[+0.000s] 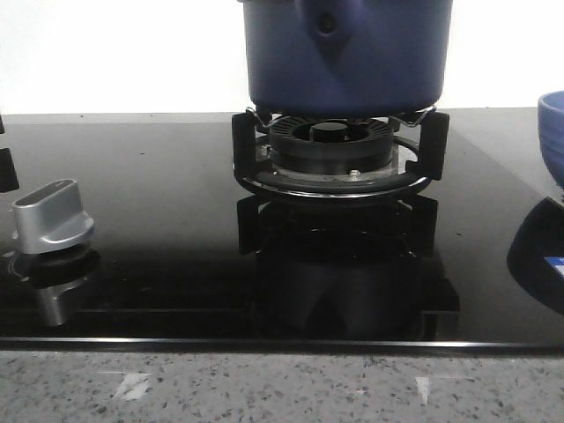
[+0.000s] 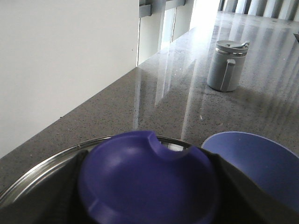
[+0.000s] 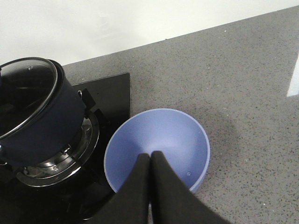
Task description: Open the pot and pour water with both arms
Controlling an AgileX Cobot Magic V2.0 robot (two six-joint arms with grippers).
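The dark navy pot (image 1: pixel 344 53) stands on the burner's supports (image 1: pixel 335 154). In the right wrist view the pot (image 3: pixel 51 126) carries its glass lid (image 3: pixel 28 88) with a metal rim. In the left wrist view my left gripper (image 2: pixel 148 163) is at the lid's blue knob (image 2: pixel 149 186). Its black fingers (image 2: pixel 60 196) press against both sides of the knob, above the lid's rim (image 2: pixel 42 163). My right gripper (image 3: pixel 150 156) is shut and holds nothing. It hovers over a light blue bowl (image 3: pixel 177 135) beside the hob.
A silver stove knob (image 1: pixel 53 216) sits at the left of the black glass hob (image 1: pixel 159 176). The light blue bowl (image 1: pixel 552 132) stands at the hob's right edge. A grey lidded jug (image 2: pixel 226 65) is farther along the speckled counter, and a white wall runs behind.
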